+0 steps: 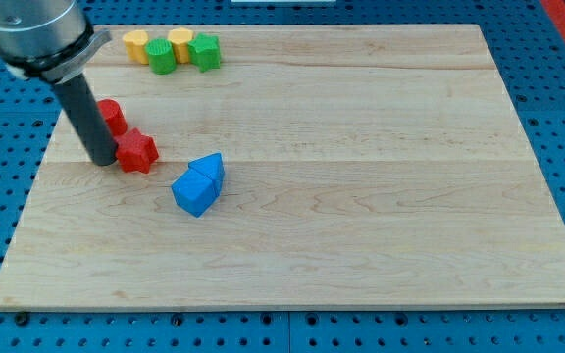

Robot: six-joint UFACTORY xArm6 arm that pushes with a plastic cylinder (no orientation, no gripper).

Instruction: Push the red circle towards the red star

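The red circle (113, 116) sits near the board's left edge, partly hidden behind my rod. The red star (137, 151) lies just below and to the right of it, touching or almost touching it. My tip (102, 161) rests on the board right against the star's left side, below the circle.
Two blue blocks (199, 183) lie together right of the star, one a cube, one wedge-like. At the view's top left a yellow block (135, 45), a green block (162, 56), another yellow block (180, 43) and a green block (205, 51) cluster. The wooden board (361, 196) lies on a blue pegboard.
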